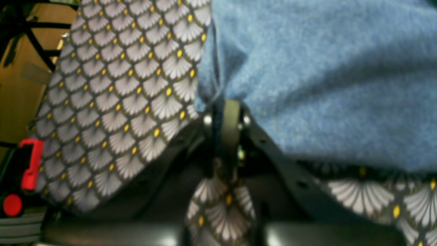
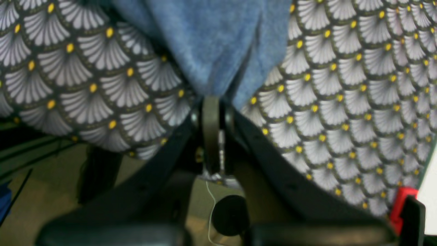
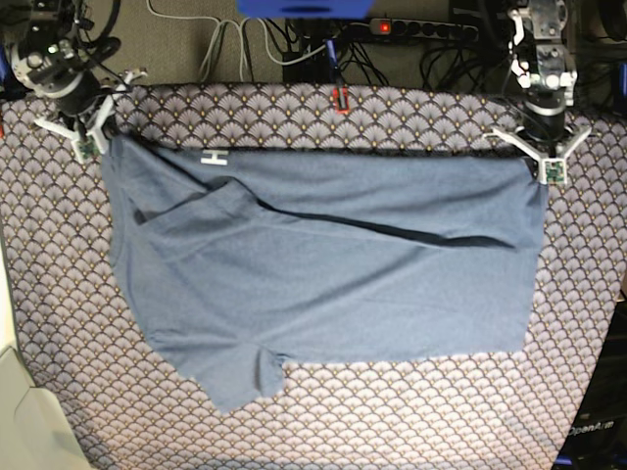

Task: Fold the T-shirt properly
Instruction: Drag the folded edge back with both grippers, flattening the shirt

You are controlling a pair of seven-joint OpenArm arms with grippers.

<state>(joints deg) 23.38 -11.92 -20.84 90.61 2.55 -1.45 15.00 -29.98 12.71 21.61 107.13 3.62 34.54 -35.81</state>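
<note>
Both tools are closed on the T-shirt (image 3: 323, 284): left tool (image 3: 545, 164) far right corner, right tool (image 3: 95, 140) far left. Keep that edge taut.

Base cam looks straight down on the whole surface (image 3: 59, 323) from up high. Both wrist cams sit right behind their pincers, super close, each sharing a T-shirt (image 3: 333, 274) corner with the overhead view.
</note>
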